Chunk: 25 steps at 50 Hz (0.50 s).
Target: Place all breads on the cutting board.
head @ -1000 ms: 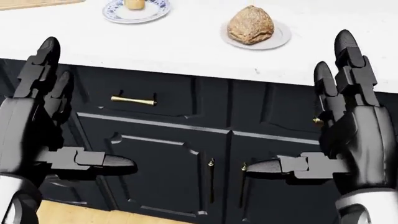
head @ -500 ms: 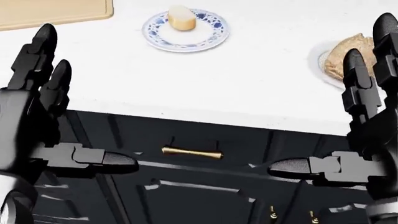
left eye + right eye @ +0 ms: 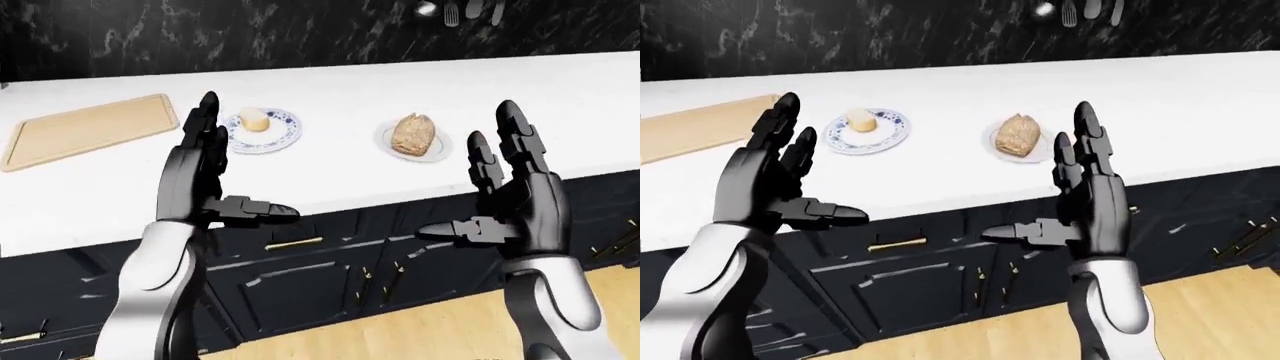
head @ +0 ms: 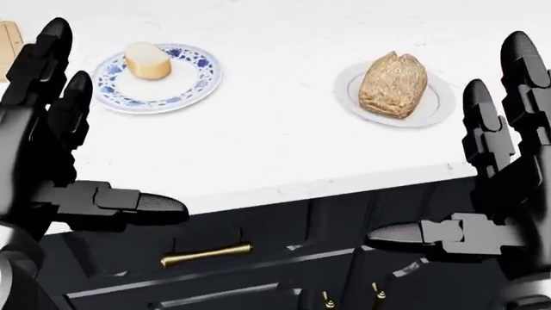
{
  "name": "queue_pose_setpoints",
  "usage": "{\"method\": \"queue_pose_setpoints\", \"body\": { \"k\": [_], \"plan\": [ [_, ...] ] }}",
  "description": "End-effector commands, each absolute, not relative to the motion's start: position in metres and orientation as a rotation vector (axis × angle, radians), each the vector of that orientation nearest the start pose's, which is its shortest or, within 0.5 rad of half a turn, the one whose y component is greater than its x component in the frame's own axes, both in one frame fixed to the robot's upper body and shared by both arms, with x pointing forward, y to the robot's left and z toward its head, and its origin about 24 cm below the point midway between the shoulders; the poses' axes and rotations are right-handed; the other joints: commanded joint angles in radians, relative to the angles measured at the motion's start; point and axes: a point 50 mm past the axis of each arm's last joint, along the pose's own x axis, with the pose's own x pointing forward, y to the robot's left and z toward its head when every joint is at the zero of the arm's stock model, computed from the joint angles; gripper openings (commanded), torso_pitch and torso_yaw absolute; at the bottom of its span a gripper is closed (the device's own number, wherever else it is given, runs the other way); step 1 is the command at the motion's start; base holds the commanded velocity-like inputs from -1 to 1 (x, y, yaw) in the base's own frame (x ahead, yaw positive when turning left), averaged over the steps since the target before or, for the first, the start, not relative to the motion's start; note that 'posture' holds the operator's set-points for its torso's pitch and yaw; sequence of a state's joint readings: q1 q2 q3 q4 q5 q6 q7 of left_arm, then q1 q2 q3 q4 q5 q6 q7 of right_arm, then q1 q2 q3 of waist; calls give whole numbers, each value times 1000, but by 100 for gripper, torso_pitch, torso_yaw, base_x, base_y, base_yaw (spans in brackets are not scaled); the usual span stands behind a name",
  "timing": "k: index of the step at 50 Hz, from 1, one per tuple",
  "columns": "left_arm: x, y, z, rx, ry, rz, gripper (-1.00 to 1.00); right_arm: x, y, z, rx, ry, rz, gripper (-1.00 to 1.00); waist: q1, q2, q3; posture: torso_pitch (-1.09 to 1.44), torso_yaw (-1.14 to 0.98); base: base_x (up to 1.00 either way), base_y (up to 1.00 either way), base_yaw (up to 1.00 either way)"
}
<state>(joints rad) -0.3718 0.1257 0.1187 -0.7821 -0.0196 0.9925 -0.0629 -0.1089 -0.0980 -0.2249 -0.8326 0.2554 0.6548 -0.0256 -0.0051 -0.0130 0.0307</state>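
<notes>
A small pale bread roll (image 4: 147, 60) lies on a blue-patterned plate (image 4: 191, 84) on the white counter. A brown seeded loaf (image 4: 393, 84) lies on a plain white plate (image 4: 435, 106) to its right. The wooden cutting board (image 3: 88, 129) lies at the counter's left in the left-eye view. My left hand (image 4: 73, 152) is open and empty, held up at the counter's near edge below the blue plate. My right hand (image 4: 469, 184) is open and empty, below and right of the loaf.
Dark cabinet doors and a drawer with a brass handle (image 4: 207, 254) stand under the white counter (image 4: 284, 142). A black marbled wall (image 3: 300, 34) with hanging utensils (image 3: 460, 11) backs the counter. Wooden floor (image 3: 440, 330) shows below.
The whole head view has shifted: the camera moved, so both plates now show fully and sit further left, the loaf no longer hidden by my right hand. Both hands stay open.
</notes>
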Motion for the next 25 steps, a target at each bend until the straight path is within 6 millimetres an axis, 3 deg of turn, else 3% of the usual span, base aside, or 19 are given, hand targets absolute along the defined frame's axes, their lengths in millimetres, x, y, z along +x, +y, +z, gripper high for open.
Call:
{"method": "queue_pose_setpoints", "body": {
  "k": [1,2,7,8,10,14,15,18,22,25],
  "plan": [
    [245,156,223,96,-240,-52,100,215,-181,206,33,-402,-44,100,6,15,12,0,0,0,0,0],
    [245,155,224,96,-242,-53,100,216,-180,206,36,-403,-40,100,11,-11,-9,0,0,0,0,0],
    [243,160,230,97,-251,-40,100,218,-177,210,11,-389,-29,100,10,-14,-18,0,0,1,0,0],
    [243,161,231,98,-252,-38,100,218,-177,211,14,-393,-25,100,9,-10,-36,0,0,19,0,0],
    [243,161,234,100,-256,-37,100,218,-178,213,17,-398,-24,100,4,2,11,0,0,35,0,0],
    [244,160,239,103,-264,-38,100,217,-178,216,17,-405,-24,100,8,63,26,0,0,43,0,0],
    [244,160,239,102,-265,-39,100,217,-179,215,17,-406,-24,100,13,51,21,0,0,44,0,0],
    [244,159,238,101,-264,-41,100,216,-180,217,19,-410,-29,100,8,65,11,0,0,44,0,0],
    [243,158,238,103,-265,-44,100,215,-182,219,26,-415,-37,100,15,43,4,0,0,44,0,0],
    [240,159,241,102,-269,-43,100,213,-183,221,22,-419,-39,100,28,13,2,0,0,44,0,0]
  ]
}}
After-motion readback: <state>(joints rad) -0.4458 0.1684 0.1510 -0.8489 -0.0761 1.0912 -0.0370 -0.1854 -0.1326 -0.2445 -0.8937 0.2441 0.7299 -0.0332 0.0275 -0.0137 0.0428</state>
